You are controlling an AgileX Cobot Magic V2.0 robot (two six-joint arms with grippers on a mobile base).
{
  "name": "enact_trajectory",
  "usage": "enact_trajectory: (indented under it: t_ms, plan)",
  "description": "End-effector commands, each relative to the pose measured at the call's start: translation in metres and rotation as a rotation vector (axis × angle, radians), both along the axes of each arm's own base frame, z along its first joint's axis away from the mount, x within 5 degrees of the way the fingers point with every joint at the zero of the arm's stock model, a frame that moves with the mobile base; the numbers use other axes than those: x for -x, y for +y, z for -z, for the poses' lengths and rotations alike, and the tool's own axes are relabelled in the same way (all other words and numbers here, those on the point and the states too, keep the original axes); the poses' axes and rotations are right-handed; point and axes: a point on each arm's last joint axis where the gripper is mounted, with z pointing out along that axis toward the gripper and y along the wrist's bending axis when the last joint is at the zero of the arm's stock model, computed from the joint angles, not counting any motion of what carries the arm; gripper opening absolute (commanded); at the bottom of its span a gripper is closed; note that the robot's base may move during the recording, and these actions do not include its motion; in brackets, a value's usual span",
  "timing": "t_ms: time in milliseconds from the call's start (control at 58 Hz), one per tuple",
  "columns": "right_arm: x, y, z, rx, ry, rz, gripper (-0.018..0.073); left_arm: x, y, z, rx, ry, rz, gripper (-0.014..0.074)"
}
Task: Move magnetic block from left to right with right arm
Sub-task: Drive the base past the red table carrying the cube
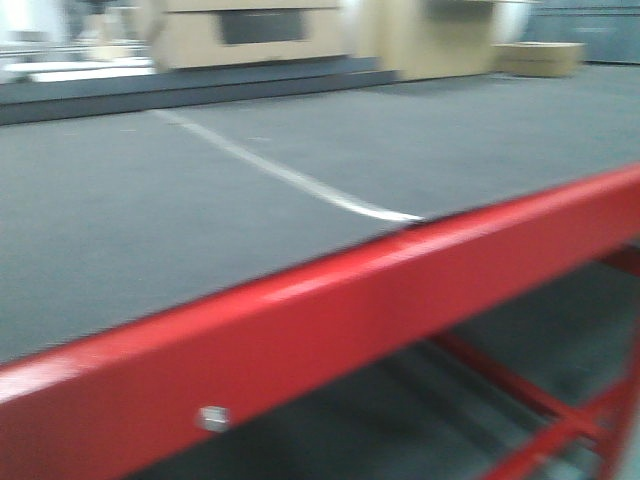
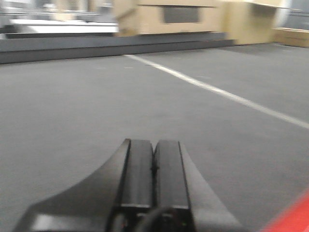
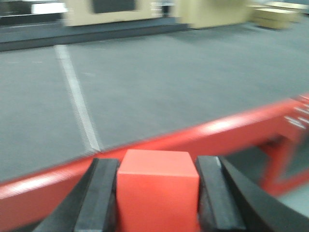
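Note:
In the right wrist view the magnetic block (image 3: pixel 158 188), a small bright red cube, sits between the two black fingers of my right gripper (image 3: pixel 157 166), which is shut on it, level with the table's red front edge (image 3: pixel 212 133). In the left wrist view my left gripper (image 2: pixel 154 145) is shut, its two pads pressed together with nothing between them, low over the grey table surface (image 2: pixel 72 106). Neither arm nor the block shows in the exterior view.
A white line (image 1: pixel 290 175) runs across the grey tabletop to its red front rail (image 1: pixel 330 310). Tan cardboard boxes (image 1: pixel 250 35) and a smaller one (image 1: pixel 540 57) stand at the back of the table. Red frame bars (image 1: pixel 520 390) run under the table.

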Motion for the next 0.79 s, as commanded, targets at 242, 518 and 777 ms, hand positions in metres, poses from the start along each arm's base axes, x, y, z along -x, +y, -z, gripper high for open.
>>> enact_trajectory:
  t_ms: [242, 518, 777]
  plan:
    - [0.0002, -0.0001, -0.0151, 0.006, -0.101, 0.001, 0.0174, 0.0013, 0.0005, -0.0057, 0.019, -0.088, -0.001, -0.0126]
    - [0.0002, -0.0001, -0.0151, 0.006, -0.101, 0.001, 0.0174, 0.0013, 0.0005, -0.0057, 0.019, -0.088, -0.001, -0.0126]
    - [0.0002, -0.0001, -0.0151, 0.006, -0.101, 0.001, 0.0174, 0.0013, 0.0005, -0.0057, 0.019, -0.088, -0.001, -0.0126]
